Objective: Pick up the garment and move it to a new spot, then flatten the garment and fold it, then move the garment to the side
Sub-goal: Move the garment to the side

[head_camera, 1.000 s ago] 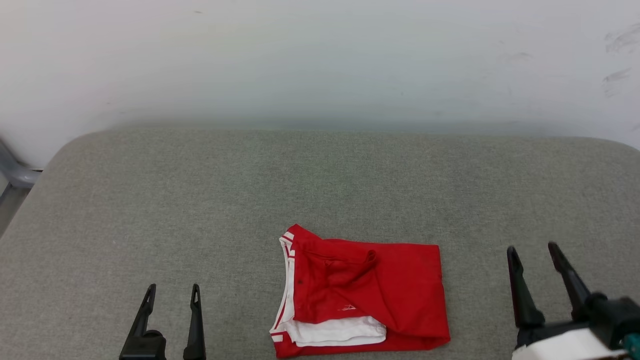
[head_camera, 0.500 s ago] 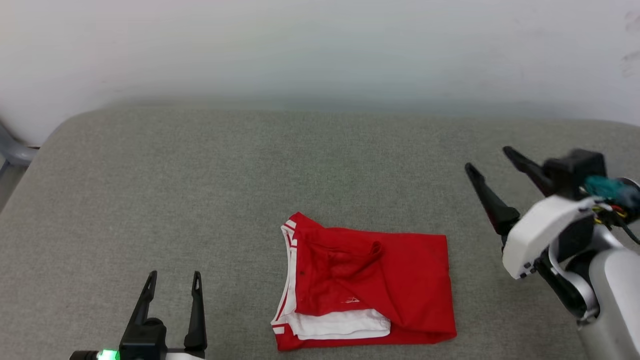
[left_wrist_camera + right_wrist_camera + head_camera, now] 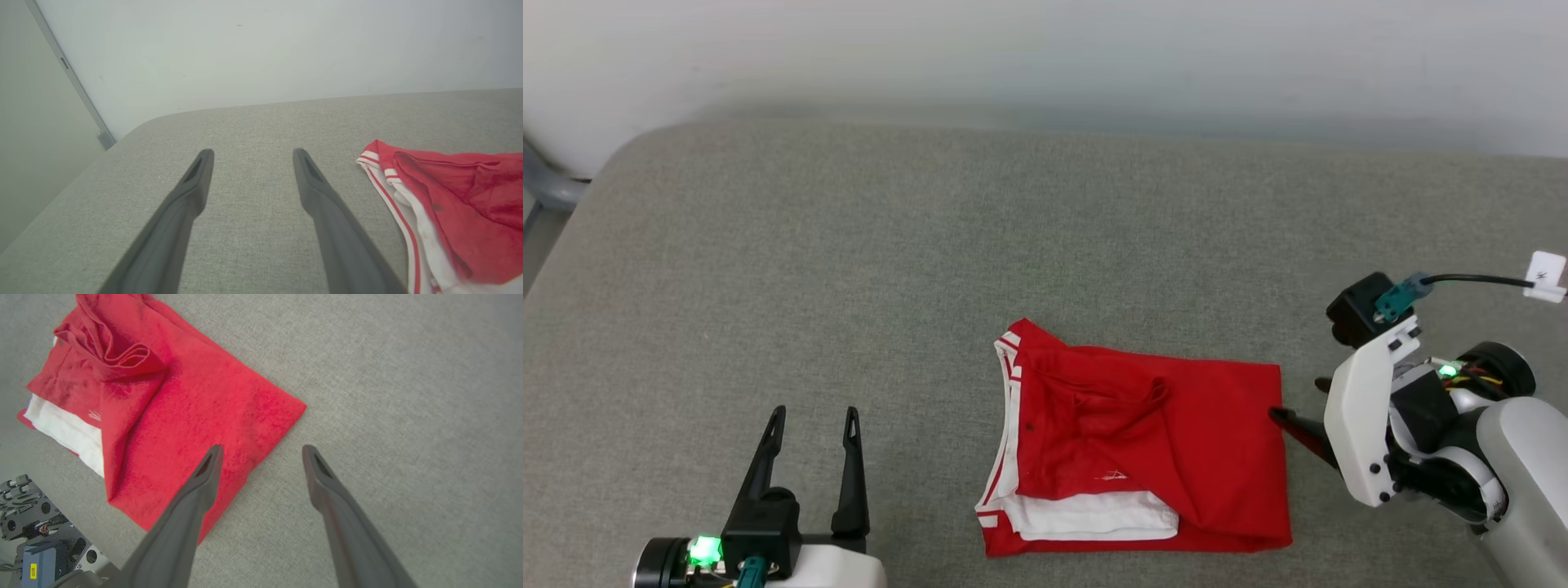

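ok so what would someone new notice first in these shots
The folded red garment lies near the front middle of the grey cushion, white sleeve tucked at its near edge. The right gripper, open, hangs over its right edge; the left gripper stands open at the lower left.
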Available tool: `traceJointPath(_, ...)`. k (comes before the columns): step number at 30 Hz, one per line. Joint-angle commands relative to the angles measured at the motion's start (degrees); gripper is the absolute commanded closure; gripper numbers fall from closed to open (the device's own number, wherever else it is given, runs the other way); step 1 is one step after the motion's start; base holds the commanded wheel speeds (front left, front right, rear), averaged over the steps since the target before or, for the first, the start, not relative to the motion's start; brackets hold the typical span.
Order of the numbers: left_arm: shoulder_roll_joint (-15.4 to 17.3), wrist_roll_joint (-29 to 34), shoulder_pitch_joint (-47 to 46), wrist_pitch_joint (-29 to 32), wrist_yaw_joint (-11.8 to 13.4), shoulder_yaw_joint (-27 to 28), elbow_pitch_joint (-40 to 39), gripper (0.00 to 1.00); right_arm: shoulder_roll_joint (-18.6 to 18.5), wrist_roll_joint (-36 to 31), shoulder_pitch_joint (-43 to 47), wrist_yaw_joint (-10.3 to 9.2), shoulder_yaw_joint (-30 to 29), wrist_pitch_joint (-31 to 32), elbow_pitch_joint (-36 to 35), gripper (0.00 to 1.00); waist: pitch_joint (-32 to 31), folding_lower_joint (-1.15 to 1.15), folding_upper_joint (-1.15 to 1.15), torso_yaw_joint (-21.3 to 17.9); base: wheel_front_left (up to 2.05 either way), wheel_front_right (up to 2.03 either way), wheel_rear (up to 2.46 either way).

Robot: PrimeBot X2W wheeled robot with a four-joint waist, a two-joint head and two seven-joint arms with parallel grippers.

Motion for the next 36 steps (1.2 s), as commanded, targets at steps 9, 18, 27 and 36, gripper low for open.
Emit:
traceJointPath(9, -0.87, 0.34, -4.61, -0.12, -0.32, -0.81, -0.24, 0.0, 0.01, 3.33, 2.0, -0.05, 3.4, 2.84, 1.83, 0.0, 6.73, -0.01, 0.0, 2.12, 0.0, 0.0, 0.0)
traceJointPath(18, -1.2, 0.42, -6.08, -0.12, -0.27, -1.0, 0.54, 0.0, 0.88, 4.03, 4.37, -0.03, 8.85, -0.87, 5.3, 0.74, 8.2, -0.01, 0.0, 2.83, 0.0, 0.0, 0.0)
traceJointPath(27, -1.23, 0.45, -5.12, -0.12, -0.08, -0.53, 0.57, 0.0, -0.92, 3.35, -1.21, -0.08, 8.4, -8.9, 3.94, 1.0, 7.16, -0.01, 0.0, 1.79, 0.0, 0.0, 0.0)
traceJointPath(36, -0.99, 0.54, -3.27, -0.12, 0.14, -0.1, 0.07, 0.0, -5.31, 1.63, -4.23, -0.07, 8.95, -12.82, 0.3, 1.0, 5.45, -0.01, 0.0, -2.9, 0.0, 0.0, 0.0)
